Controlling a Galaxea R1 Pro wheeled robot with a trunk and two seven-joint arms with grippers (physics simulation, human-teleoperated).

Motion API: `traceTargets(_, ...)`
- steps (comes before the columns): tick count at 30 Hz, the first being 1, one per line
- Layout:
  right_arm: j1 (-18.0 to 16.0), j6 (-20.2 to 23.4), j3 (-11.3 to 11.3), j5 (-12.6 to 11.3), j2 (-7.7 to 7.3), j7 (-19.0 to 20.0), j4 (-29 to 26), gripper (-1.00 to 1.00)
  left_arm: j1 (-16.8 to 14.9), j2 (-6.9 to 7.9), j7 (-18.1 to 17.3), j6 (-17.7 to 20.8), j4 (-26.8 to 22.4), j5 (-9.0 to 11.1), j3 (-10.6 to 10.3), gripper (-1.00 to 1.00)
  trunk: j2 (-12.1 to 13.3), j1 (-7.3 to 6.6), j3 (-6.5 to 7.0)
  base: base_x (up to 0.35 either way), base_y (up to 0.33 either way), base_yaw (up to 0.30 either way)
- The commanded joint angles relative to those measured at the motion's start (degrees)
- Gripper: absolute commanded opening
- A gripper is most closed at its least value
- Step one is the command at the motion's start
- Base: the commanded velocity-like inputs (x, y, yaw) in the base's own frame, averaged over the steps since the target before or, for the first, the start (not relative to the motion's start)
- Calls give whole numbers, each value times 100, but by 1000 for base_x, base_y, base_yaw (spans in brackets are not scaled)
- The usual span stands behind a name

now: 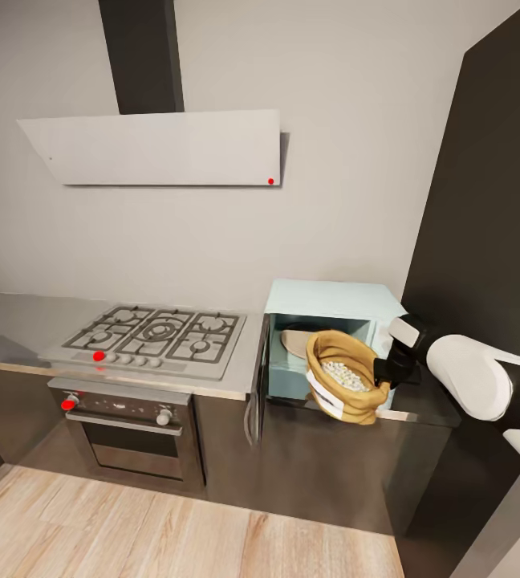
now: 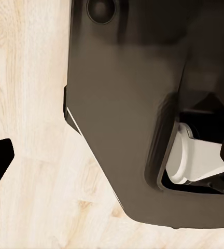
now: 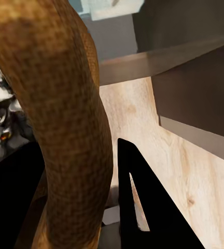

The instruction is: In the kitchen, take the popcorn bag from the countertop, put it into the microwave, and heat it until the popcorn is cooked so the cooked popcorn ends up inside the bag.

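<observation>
One microwave, one popcorn bag with many white kernels, one hob with five burners, one oven with two knobs, one hood, three red dots.

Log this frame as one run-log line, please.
stage: bag at microwave mouth | right gripper: shut on popcorn bag rim | microwave: door open | bag: tilted, white bits inside | left gripper: cannot tell

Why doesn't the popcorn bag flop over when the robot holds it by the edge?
The bag probably keeps its shape because its thick rolled rim looks stiff where the right gripper pinches it. It is tilted with its mouth open, so the popcorn might spill if tipped further. It looks light.
</observation>
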Motion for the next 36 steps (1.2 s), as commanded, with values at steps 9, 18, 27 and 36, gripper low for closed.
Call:
traceTargets(9,-1,-19,-31,-71,-11,-67,11,-100,3,-2,2,11,-10,2,38,100,-7,3,-5,0,131,0)
traceTargets(18,-1,-20,-200,-100,-14,-96,11,-100,3,-2,2,11,-10,2,38,100,-7,3,-5,0,32,0)
traceTargets(27,-1,-280,-1010,-107,-59,-1074,11,-100,3,-2,2,11,-10,2,38,100,-7,3,-5,0,0,0)
traceTargets(36,-1,-655,-1685,-127,-64,-2095,11,-100,3,-2,2,11,-10,2,38,100,-7,3,-5,0,0,-34)
